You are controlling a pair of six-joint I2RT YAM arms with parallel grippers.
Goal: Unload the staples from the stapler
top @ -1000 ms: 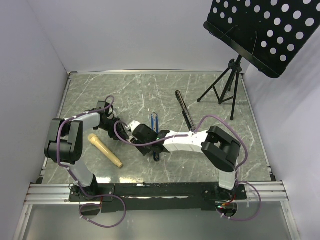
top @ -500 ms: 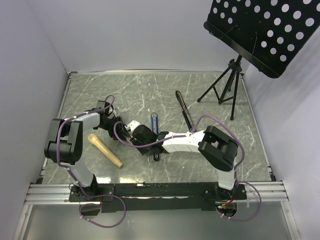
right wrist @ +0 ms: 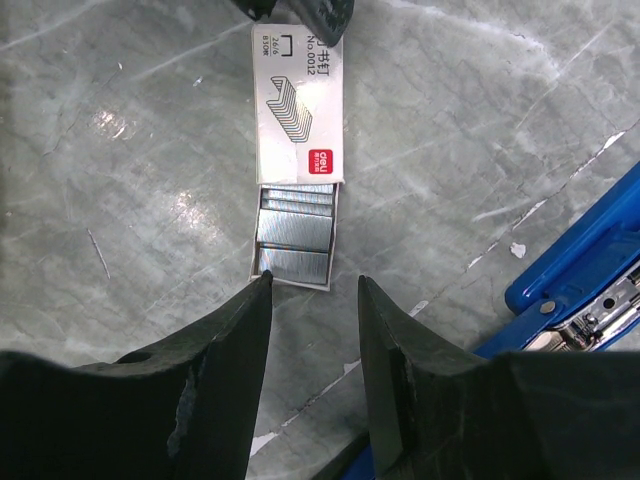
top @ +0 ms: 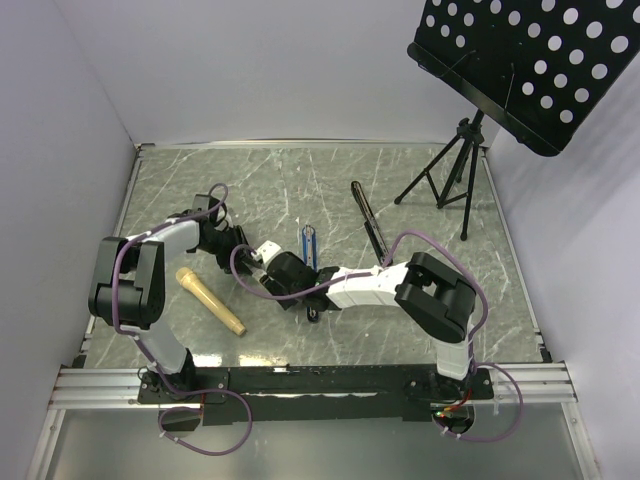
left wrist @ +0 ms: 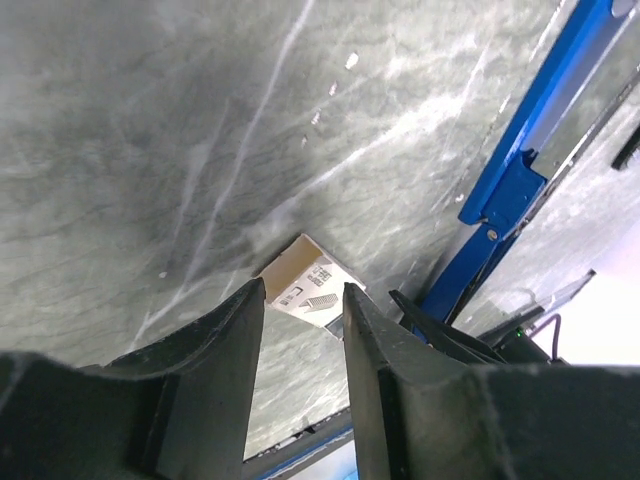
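Grey marbled table (top: 430,300), white walls all round, music stand (top: 520,70) back right. Blue stapler (top: 309,243) lies mid-table, just right of the staple box (right wrist: 298,110). Left tool (left wrist: 302,298) stands apart at one end of the box. Right tool (right wrist: 313,283) is apart too, over its slid-out tray, gripping nothing.

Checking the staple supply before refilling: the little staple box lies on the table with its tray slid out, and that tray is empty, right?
Not quite. The staple box does lie on the table with its tray slid out, but the tray is not empty: it holds silvery strips of staples, as the right wrist view shows.
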